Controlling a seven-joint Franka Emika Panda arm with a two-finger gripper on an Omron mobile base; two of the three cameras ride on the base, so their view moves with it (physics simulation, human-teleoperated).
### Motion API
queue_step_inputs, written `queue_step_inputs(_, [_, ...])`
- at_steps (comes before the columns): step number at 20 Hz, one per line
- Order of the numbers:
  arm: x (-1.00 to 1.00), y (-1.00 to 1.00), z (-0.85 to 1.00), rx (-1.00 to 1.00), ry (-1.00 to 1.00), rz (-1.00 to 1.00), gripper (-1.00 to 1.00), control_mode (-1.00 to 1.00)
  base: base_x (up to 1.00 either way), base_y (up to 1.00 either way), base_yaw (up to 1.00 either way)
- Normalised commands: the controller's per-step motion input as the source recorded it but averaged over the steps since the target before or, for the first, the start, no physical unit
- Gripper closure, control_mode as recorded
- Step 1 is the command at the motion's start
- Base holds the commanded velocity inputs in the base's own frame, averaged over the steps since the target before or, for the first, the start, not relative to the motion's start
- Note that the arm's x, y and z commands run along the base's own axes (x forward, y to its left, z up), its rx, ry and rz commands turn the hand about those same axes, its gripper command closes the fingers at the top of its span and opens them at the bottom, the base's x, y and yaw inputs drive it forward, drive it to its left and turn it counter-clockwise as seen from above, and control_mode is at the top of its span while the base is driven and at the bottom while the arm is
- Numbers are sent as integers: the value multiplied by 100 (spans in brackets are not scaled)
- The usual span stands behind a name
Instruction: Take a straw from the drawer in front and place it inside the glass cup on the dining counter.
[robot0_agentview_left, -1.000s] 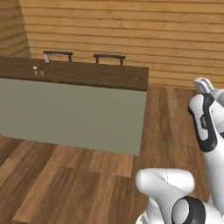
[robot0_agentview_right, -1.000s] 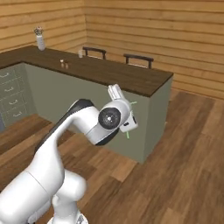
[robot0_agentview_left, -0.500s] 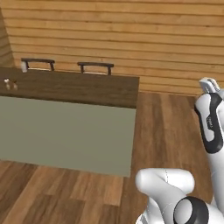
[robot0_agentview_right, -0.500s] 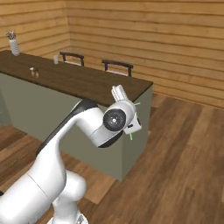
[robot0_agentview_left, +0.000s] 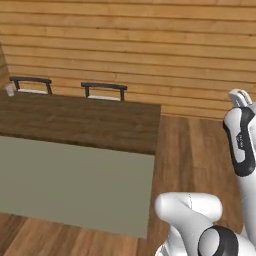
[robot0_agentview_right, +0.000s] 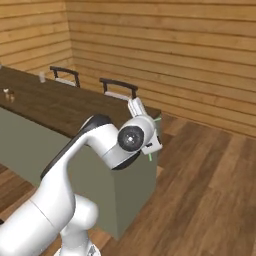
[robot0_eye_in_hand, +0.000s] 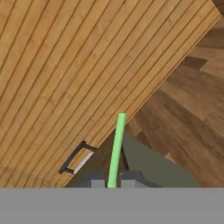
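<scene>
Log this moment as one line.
gripper: shut on straw | glass cup: far end of dining counter | straw: not yet placed

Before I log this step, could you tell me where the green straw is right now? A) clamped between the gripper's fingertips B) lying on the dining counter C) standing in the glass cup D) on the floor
A: in the hand view the straw rises from the shut gripper.
</scene>
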Motion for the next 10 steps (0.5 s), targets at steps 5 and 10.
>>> queue_step_inputs(5, [0,0,0,0,0,0,100,100,91,-61,23])
queue_step_inputs(10, [0,0,0,0,0,0,100,100,89,-70,24])
